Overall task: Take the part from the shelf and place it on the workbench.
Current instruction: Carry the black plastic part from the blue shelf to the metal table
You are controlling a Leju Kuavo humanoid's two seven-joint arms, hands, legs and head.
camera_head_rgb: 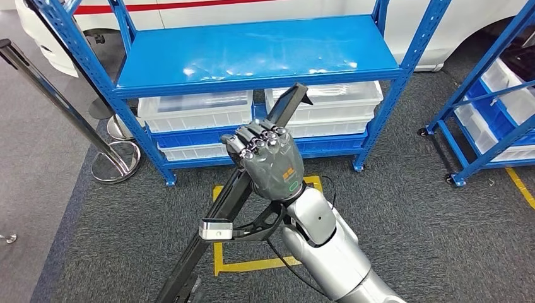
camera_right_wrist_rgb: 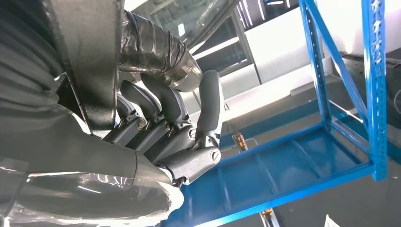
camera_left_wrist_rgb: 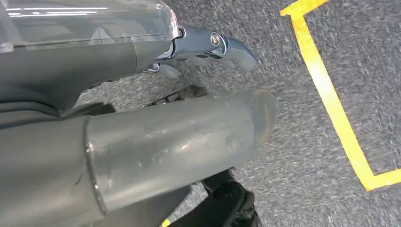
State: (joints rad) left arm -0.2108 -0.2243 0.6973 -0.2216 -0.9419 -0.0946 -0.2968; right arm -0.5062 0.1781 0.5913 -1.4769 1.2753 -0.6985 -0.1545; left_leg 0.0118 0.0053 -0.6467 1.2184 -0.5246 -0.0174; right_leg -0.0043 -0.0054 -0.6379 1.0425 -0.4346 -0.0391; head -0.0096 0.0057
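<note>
At frame centre my right hand [camera_head_rgb: 268, 158] grips the long black part [camera_head_rgb: 217, 214] tightly. Behind it stands the blue shelf [camera_head_rgb: 258, 53]. My left hand [camera_left_wrist_rgb: 208, 45] holds nothing, fingers nearly straight.

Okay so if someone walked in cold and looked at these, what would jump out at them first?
Probably the right hand in the middle of the head view, gripping a long black part that runs diagonally from the lower left up past the fingers. Behind it stands a bright blue shelf, its top level bare, with clear plastic bins on the level below. Yellow tape lines mark the grey carpet under the arm.
</note>
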